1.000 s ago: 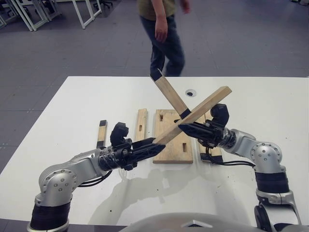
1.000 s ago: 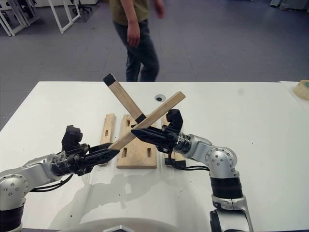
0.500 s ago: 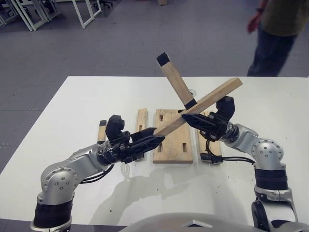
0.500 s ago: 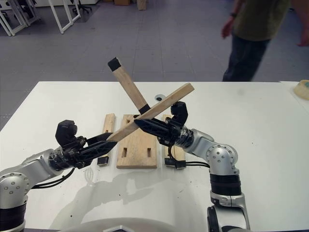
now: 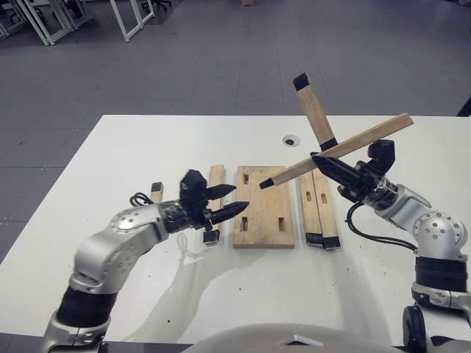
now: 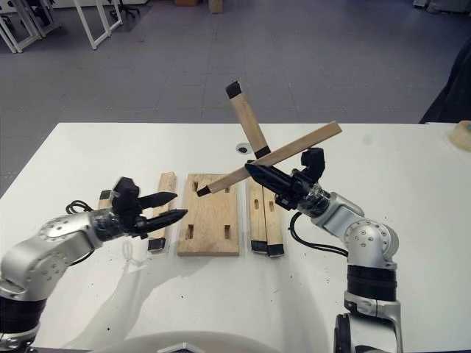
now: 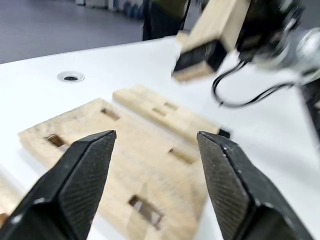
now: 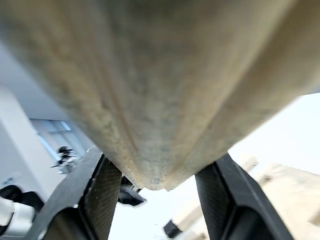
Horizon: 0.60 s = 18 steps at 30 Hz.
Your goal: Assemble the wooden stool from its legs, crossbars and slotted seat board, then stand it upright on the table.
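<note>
Held piece: the right gripper has its jaws clamped on a pale wooden cross of two slats, both black-capped, raised above the white worktop, right of centre.
Free arm: the left gripper hovers with jaws apart, empty, just beside the flat slotted wooden seat board.
Loose parts: two black-tipped wooden legs lie side by side to the right of the board. A slotted wooden leg lies to its left.
Risk, joint: only one arm grips the cross, near its crossing, so a swing could let a slat pivot or slip.
Risk, collision: its low end hangs over the board, and lowering it carelessly could knock parts askew.
Risk, alignment: a wrong tilt would likely jam it in the slot.
</note>
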### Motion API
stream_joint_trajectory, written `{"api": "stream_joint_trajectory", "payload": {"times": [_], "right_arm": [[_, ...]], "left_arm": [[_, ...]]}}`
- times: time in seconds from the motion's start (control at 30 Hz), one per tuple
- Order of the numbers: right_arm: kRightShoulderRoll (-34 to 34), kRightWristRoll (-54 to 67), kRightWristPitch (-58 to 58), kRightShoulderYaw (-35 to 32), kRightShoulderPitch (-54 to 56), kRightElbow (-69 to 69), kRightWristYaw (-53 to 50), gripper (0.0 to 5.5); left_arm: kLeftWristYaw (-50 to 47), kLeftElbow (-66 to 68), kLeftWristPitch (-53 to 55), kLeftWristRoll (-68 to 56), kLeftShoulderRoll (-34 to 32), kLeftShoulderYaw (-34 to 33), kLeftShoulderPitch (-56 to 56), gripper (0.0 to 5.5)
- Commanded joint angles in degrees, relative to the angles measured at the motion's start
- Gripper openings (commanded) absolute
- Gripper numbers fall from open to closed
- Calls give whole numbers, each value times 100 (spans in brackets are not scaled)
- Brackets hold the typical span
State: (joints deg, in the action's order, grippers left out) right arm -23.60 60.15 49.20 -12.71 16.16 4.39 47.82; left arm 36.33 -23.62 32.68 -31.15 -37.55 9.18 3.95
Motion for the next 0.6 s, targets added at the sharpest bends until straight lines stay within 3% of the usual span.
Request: {"api": "stream_joint_trajectory", "payload": {"times": [0.03, 0.2, 0.37, 0.6], "right_arm": [[-147, -487, -315, 3, 159, -220, -120, 206], [-146, -777, -472, 51, 228, -266, -93, 206], [-418, -2142, -1421, 711, 589, -365, -39, 206], [-592, -3674, -2651, 1634, 1108, -924, 394, 206]], "left_arm": [[-374, 591, -808, 2129, -198, 1196, 236, 299], [-288, 1203, -1454, 4183, -478, 2182, 530, 299], [644, 1153, -1576, 4978, -734, 2796, 619, 299], [1541, 1248, -2089, 5022, -1251, 2703, 559, 299]]}}
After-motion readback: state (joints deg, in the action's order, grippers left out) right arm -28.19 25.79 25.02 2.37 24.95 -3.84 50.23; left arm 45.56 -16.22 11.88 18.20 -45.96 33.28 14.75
